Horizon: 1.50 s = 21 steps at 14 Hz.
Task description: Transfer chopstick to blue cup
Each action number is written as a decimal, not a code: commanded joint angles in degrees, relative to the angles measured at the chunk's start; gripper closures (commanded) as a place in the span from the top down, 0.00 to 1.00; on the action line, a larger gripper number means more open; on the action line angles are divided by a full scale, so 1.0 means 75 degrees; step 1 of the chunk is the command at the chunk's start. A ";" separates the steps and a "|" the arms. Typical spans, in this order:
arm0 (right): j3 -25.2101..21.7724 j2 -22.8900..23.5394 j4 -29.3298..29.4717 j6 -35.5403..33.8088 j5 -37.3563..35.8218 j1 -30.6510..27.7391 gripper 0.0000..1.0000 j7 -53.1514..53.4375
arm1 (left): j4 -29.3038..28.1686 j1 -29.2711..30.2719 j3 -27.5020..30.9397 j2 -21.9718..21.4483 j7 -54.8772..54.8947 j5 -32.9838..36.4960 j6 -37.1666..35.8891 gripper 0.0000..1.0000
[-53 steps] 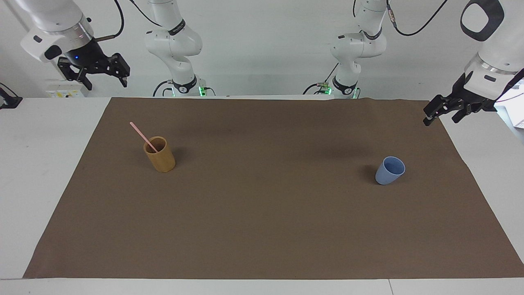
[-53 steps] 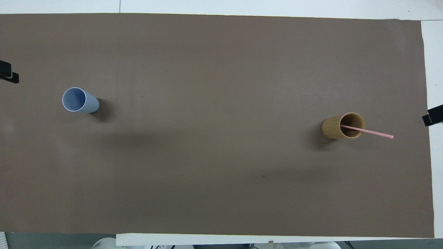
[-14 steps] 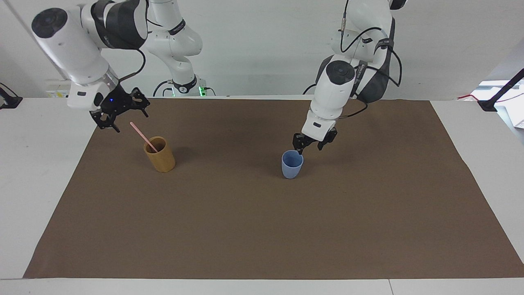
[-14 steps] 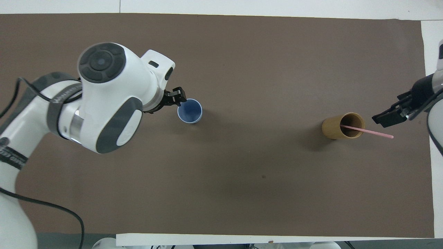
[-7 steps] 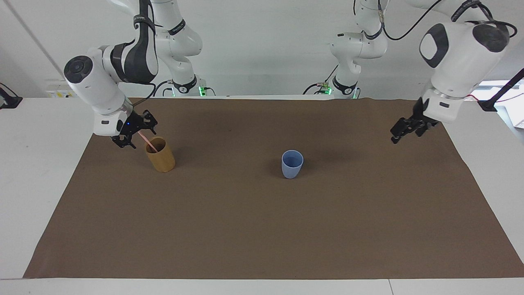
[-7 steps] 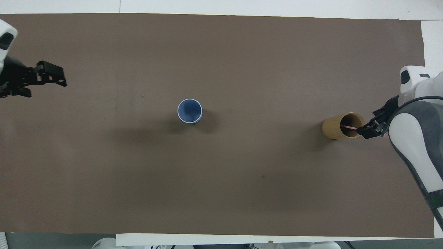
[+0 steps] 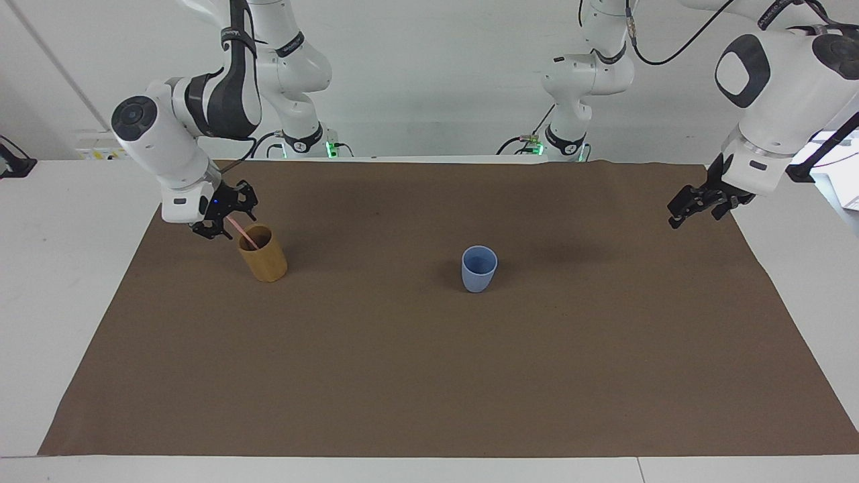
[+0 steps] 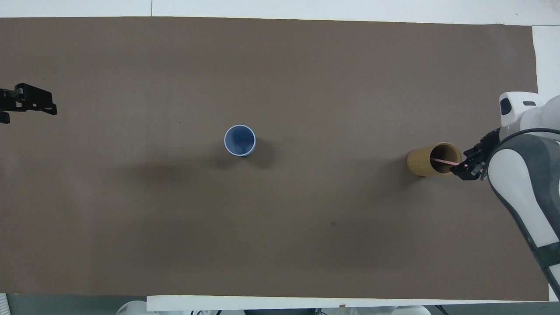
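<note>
Broad bare brown mat around blue cup at mid-table, upright, well apart from tan cup toward the right arm's end. Thin pale pink chopstick leaning in tan cup. Right gripper around its upper end — grip cannot be judged. Left gripper open, holding nothing, over mat's edge.

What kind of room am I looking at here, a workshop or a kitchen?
Most likely a robotics lab, not a kitchen. Two white robot arms stand at a white table covered by a brown mat, against a bare wall. Only a blue cup, a tan cup and a pink chopstick are set out.
</note>
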 commanded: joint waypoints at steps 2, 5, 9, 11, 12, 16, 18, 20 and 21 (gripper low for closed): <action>0.0046 -0.0235 -0.0324 0.0135 -0.0028 -0.0334 0.44 -0.0409 | -0.0023 0.0007 0.0024 -0.0093 0.0051 0.0128 -0.0137 1.00; 0.0034 -0.0246 -0.0382 0.0146 -0.0028 -0.0334 0.42 -0.0422 | -0.0011 0.0007 0.0012 -0.0093 0.0051 0.0139 -0.0137 1.00; 0.0034 -0.0270 -0.0394 0.0123 -0.0087 -0.0334 0.21 -0.0422 | 0.0374 -0.0180 -0.0128 -0.0419 0.0122 0.0151 -0.0545 1.00; 0.0034 -0.0258 -0.0359 0.0111 -0.0087 -0.0334 0.04 -0.0422 | 0.0435 -0.0216 -0.0152 -0.0573 0.0087 0.0116 -0.0711 1.00; 0.0046 -0.0247 -0.0290 0.0042 -0.0087 -0.0323 0.00 -0.0410 | 0.0399 -0.0204 -0.0140 -0.0597 0.0063 0.0104 -0.0735 1.00; 0.0046 -0.0164 0.0831 -0.1278 -0.0110 -0.0288 0.00 -0.0364 | 0.0399 -0.0087 -0.0058 -0.0609 0.0052 0.0104 -0.0723 1.00; 0.0046 -0.0164 0.2071 -0.2705 -0.0157 -0.0252 0.00 -0.0352 | 0.0399 -0.0110 -0.0058 -0.0597 0.0051 0.0104 -0.0723 1.00; 0.0092 -0.0141 0.3338 -0.4042 -0.0332 -0.0229 0.00 -0.0142 | 0.0399 -0.0122 -0.0058 -0.0597 0.0063 0.0104 -0.0723 1.00; 0.0139 -0.0060 0.3970 -0.4652 -0.0333 -0.0206 0.00 0.0033 | 0.0399 -0.0110 -0.0058 -0.0597 0.0052 0.0104 -0.0723 1.00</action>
